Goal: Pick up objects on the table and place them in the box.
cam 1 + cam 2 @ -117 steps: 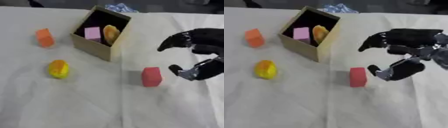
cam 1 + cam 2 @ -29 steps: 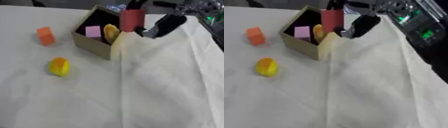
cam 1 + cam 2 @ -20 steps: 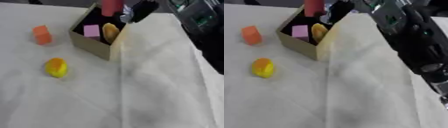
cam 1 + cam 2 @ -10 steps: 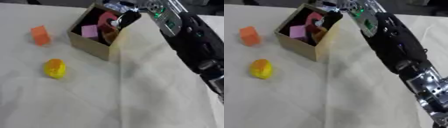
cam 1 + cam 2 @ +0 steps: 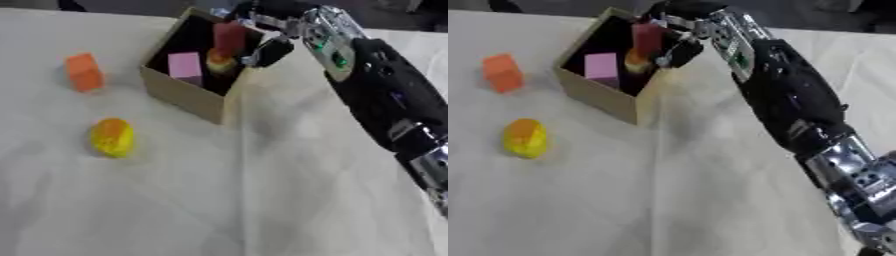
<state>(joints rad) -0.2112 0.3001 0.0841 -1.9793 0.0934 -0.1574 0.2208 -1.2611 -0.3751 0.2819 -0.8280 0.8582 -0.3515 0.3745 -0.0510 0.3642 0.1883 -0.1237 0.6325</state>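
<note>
Red block: the red block (image 5: 229, 36) was seen upright inside the box (image 5: 182, 97), its long axis near vertical, its lower end set among the things already in there.
Right hand: the right hand (image 5: 262, 49) was reached over the box's far right corner, and its fingers appeared spread open by the red block's upper part, letting it go; the fingers were partly hidden, so the release is a judgement.
Key relation: the block was directly below and just to the left of the hand, inside the box walls; the release there was judged enough to leave it in the box.
Box contents: a pink block (image 5: 185, 68) was lying near the left wall, and a yellow-orange thing (image 5: 219, 61) was touching the red block's foot.
Still on the table: an orange block (image 5: 84, 72) was standing well left of the box, and a yellow rounded object (image 5: 112, 137) was lying nearer the front, left of the box's front corner.
Nearer arm: both remaining things were on the left side, far from the right hand; the left hand was not seen in either view.
Table: a white cloth (image 5: 262, 200) was spread, creased below the box.
</note>
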